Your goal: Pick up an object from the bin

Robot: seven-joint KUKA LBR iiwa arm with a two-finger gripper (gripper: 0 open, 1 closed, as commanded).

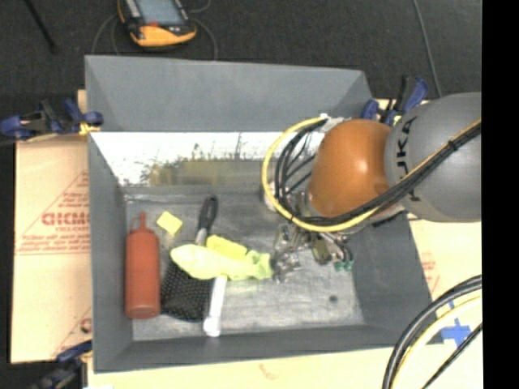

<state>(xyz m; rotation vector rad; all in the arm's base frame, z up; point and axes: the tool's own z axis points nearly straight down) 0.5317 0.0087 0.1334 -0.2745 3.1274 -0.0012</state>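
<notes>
Fingers [280, 272] of the gripper [284, 269] are down near the floor of the grey bin [324, 306], about the middle of it, below the arm's orange cover and looped cables. Whether they are spread or closed I cannot tell, and nothing is seen between them.

Six things lie in the bin, one of each, all in its left half. One red squeeze bottle [142, 270] lies on its side along the left wall with its nozzle toward the back. One small yellow block [169, 223] sits just behind and to the right of it. One black-handled tool [206, 215] lies tilted near the block. One piece of black mesh [182, 292] lies beside the bottle, and one white stick [215, 302] rests against the mesh's right edge.

The sixth, a limp yellow-green rag [219, 259], is nearest the fingers. It is pale yellow and crumpled, brighter yellow along its back edge, and runs out to a green tip at the right. It lies across the top of the mesh and the stick. Its green tip is just to the left of the fingers, either touching them or very close.
</notes>
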